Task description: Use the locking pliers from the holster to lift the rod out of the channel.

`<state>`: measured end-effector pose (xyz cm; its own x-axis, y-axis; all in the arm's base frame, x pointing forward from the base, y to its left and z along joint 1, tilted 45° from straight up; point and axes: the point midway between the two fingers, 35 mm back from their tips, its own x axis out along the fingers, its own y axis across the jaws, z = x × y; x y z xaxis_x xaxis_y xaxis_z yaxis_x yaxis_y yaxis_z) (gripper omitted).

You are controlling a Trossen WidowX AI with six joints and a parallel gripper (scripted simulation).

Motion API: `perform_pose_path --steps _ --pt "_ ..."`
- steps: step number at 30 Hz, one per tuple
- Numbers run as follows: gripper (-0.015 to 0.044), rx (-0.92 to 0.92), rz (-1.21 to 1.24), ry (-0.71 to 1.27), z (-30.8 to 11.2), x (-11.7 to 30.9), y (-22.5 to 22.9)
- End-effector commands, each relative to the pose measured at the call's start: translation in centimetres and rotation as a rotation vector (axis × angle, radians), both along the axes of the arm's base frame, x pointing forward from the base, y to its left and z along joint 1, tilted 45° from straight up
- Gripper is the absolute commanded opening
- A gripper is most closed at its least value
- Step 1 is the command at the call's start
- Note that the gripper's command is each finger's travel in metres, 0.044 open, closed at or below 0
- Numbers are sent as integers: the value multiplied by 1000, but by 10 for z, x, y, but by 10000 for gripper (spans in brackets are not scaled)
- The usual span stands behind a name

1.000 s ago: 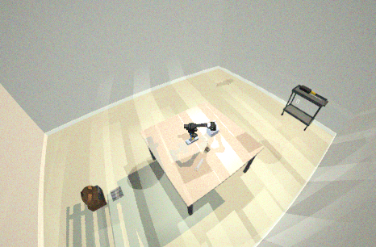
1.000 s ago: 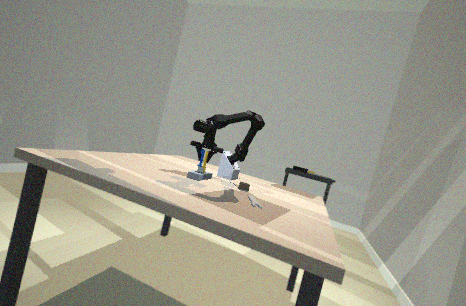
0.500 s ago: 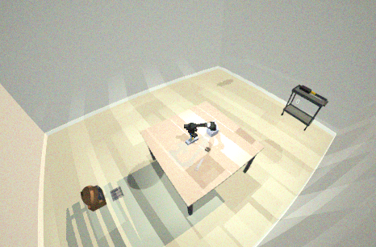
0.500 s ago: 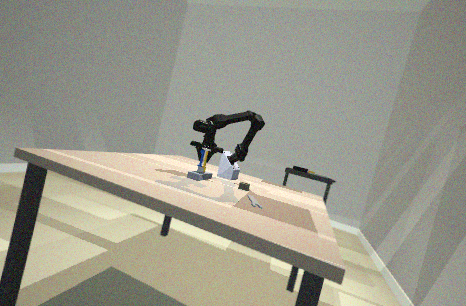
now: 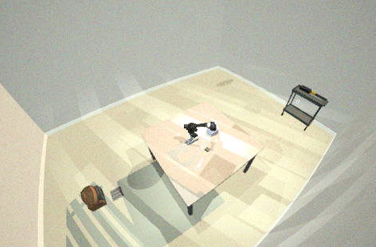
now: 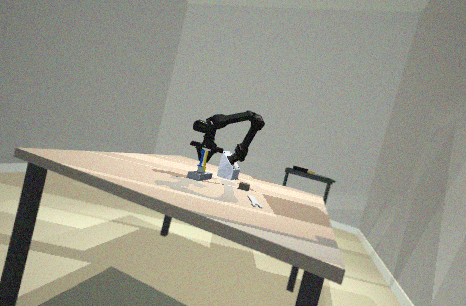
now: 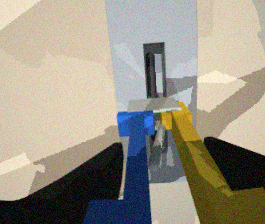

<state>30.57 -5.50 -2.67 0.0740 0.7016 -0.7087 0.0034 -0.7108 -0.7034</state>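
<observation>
Gripping the pliers [image 6: 200, 164] [image 7: 138, 150] by blue + yellow handles, pincer [image 5: 191, 136] [image 6: 206, 146] [image 7: 163, 147] stands approx. half open, pliers upright over grey channel block [image 5: 192, 141] [image 6: 199, 176] [image 7: 128, 30], prob. so squeezing locks jaws round the rod.
</observation>
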Motion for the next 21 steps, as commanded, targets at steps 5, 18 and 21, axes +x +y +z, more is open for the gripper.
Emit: perform_pose_path --steps 5,18,21 --pt "96 -2 4 -5 0 0 -1" --pt "96 2 1 -5 6 1 -11" --pt "96 3 0 -4 7 0 -14"
